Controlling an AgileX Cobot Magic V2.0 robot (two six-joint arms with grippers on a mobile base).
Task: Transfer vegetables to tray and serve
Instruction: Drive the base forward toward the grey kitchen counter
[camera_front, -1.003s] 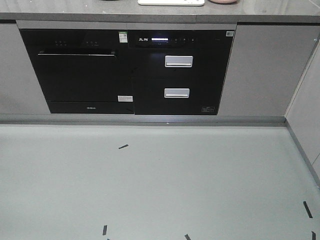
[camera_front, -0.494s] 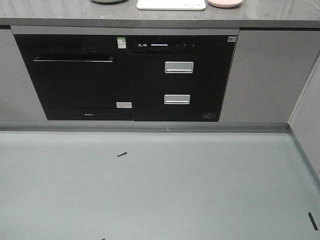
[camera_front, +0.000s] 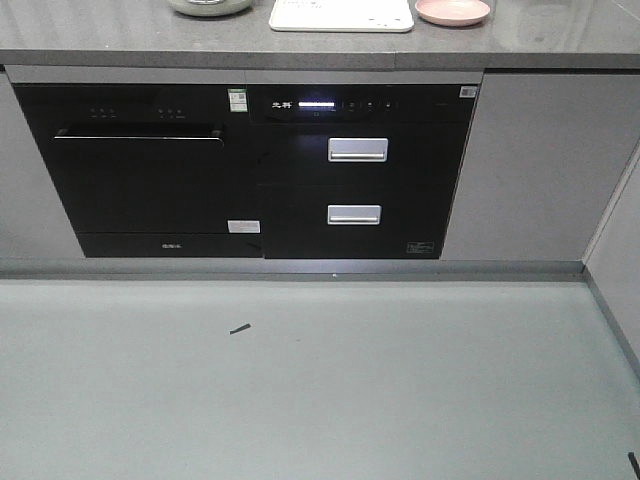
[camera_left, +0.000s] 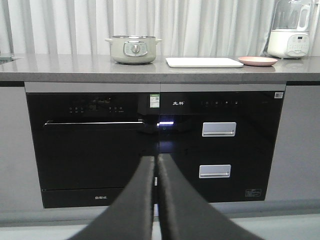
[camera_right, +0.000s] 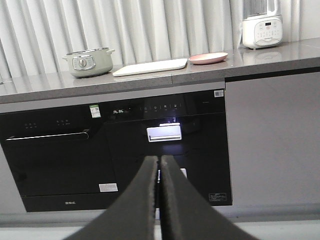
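Task not started: both the left gripper (camera_left: 155, 167) and right gripper (camera_right: 159, 162) are closed and empty, the cream-white rectangular tray (camera_left: 204, 62) lies bare on the grey stone countertop (camera_left: 65, 67), and the lettuce leaf is not visible.

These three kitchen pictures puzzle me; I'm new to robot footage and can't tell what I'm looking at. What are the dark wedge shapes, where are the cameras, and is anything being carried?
It is a wheeled robot with two arms, facing a kitchen counter. One camera looks forward and down at the cabinets and floor. The other two sit on the wrists, so the dark wedges are the left gripper and right gripper, each with its jaws pressed together and nothing between them. On the counter stand a pot, the cream tray, a pink plate and a white appliance. No lettuce is visible in any view.
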